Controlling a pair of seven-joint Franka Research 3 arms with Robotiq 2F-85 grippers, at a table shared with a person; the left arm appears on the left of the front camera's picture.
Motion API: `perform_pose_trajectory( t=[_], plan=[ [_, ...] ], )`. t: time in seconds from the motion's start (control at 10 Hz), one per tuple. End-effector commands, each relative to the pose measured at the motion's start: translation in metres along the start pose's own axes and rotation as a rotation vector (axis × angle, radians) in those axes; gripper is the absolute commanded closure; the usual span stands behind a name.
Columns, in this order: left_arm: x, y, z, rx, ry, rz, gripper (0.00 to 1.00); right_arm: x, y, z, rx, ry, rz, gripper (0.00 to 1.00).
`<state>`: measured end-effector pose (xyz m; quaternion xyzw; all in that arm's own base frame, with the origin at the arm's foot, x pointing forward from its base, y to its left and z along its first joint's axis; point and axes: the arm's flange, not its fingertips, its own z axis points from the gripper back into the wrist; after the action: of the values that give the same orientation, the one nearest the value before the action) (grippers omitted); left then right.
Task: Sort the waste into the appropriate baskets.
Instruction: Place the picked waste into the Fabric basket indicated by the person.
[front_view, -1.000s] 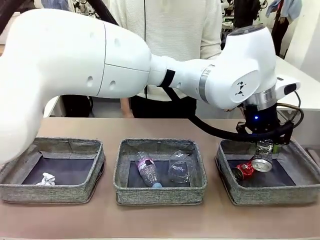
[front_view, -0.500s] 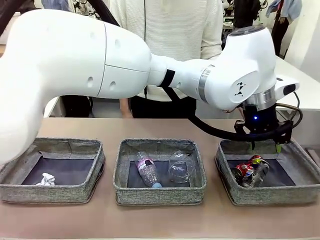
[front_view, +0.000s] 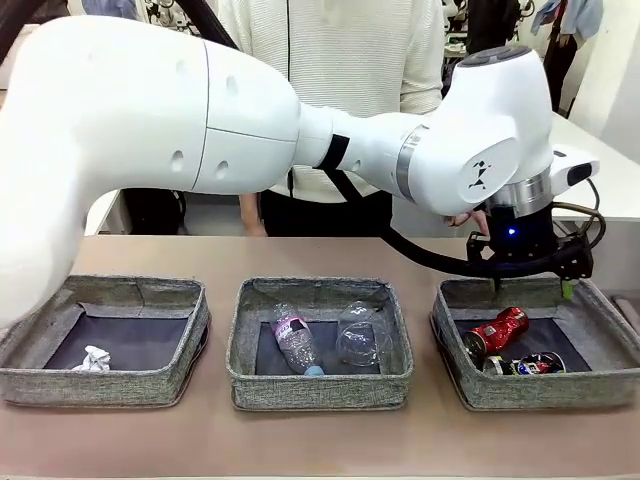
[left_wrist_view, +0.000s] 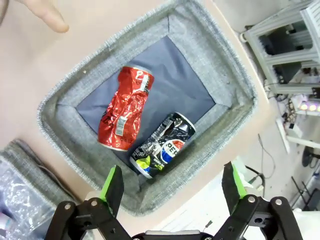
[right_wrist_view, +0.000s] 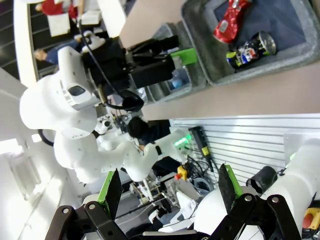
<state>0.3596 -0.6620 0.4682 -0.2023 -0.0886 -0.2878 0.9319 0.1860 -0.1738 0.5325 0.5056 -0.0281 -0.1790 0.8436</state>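
Observation:
My left gripper hangs open over the right basket, nothing between its green pads. Below it the crushed red can and the crushed black-and-white can lie side by side on the basket's dark bottom. Seen from the left wrist, the red can and black-and-white can lie apart from my left gripper. The middle basket holds the clear bottle and the plastic cup. The paper wad lies in the left basket. My right gripper is open and empty.
A person in a white sweater stands at the far side of the table; a fingertip rests near the right basket's far edge. Bare table runs along the front of the baskets. My left arm spans the table above them.
My left gripper has opened and let go of the black-and-white can, which dropped into the right basket beside the red can and now lies flat.

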Motion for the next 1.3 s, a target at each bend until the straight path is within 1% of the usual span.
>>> perform_pose_trajectory(
  t=[0.0,0.1,0.2,0.3,0.4,0.5,0.6,0.7,0.8,0.9,1.0,1.1,1.2],
  plan=[
    [-0.003,0.004,0.035,0.031,-0.035,-0.007,0.0,0.0,0.002,-0.002,0.021,-0.011,-0.009,0.0],
    [-0.006,0.006,0.054,0.026,-0.015,-0.035,0.0,0.0,0.002,-0.002,0.021,-0.011,-0.009,0.0],
    [-0.011,0.009,0.078,0.019,0.037,-0.037,0.0,0.0,0.0,0.0,0.0,0.0,0.0,0.0],
    [-0.018,0.023,0.113,0.003,0.096,-0.047,0.0,0.001,0.017,-0.008,0.069,-0.04,0.062,0.0],
    [-0.026,0.046,0.15,0.01,0.096,-0.019,0.0,0.007,0.031,-0.032,0.097,0.008,0.125,0.0],
    [-0.039,0.074,0.188,0.023,0.073,0.026,0.0,0.015,0.045,-0.057,0.116,0.075,0.17,0.0],
    [-0.055,0.105,0.223,0.075,0.032,0.1,0.0,0.024,0.058,-0.082,0.154,0.129,0.195,0.0],
    [-0.075,0.143,0.254,0.005,0.054,0.153,0.0,0.029,0.074,-0.11,0.168,0.18,0.227,0.0],
    [-0.093,0.181,0.277,-0.014,0.055,0.278,0.0,0.027,0.092,-0.137,0.228,0.233,0.248,0.0],
    [-0.107,0.211,0.293,-0.06,0.055,0.366,0.0,0.021,0.103,-0.158,0.268,0.283,0.254,0.0],
    [-0.125,0.245,0.311,-0.237,0.063,0.393,0.0,0.013,0.114,-0.182,0.303,0.322,0.258,0.0],
    [-0.146,0.28,0.326,-0.359,0.025,0.459,0.0,0.008,0.124,-0.204,0.326,0.322,0.244,0.0],
    [-0.174,0.315,0.34,-0.542,-0.055,0.518,0.0,0.007,0.132,-0.223,0.332,0.309,0.225,0.0]
  ],
)
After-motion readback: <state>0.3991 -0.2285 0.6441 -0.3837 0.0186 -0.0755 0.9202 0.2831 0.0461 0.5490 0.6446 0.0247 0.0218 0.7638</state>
